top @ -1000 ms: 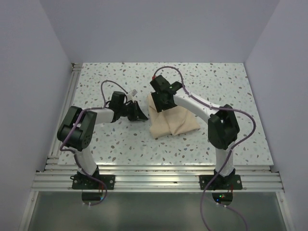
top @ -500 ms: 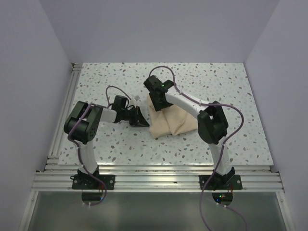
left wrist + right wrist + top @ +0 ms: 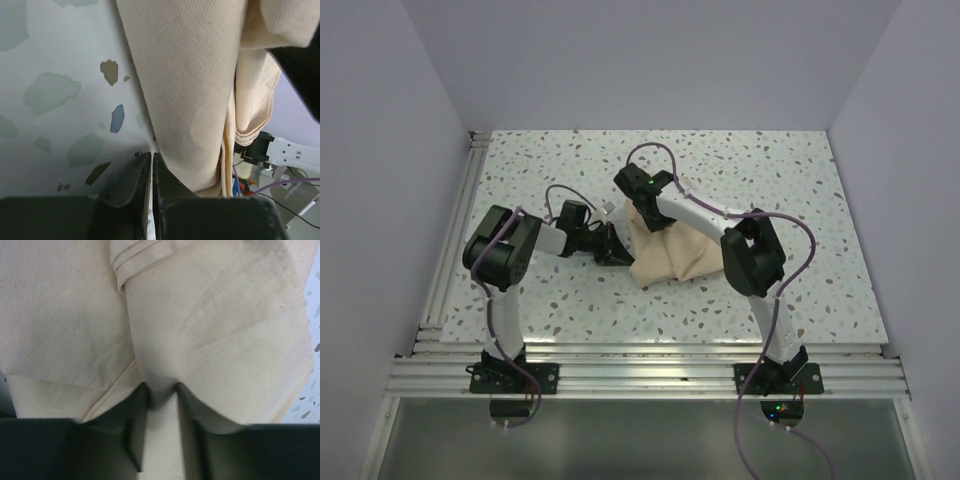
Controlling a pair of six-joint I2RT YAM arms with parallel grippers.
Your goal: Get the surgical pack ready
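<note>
Wrap (image 3: 680, 250) bundled at frame centre.
Right gripper (image 3: 160, 389) clamps a wrap fold; left gripper (image 3: 151, 157), jaws together, beside it.

The wrap sheet (image 3: 675, 250) is plain beige-tan, with a fine diagonal weave and rows of matching stitching along one hem. The desk (image 3: 770, 180) is white, speckled with grey-green, brown and blue chips. The left fingers (image 3: 125, 190) and right fingers (image 3: 125, 440) are matt black. The left arm (image 3: 500, 255) and right arm (image 3: 750, 258) are black at the joints and white along the links, with purple cables (image 3: 655, 148). The walls (image 3: 380, 150) are pale lavender-grey and the rails (image 3: 640, 372) are silver.
</note>
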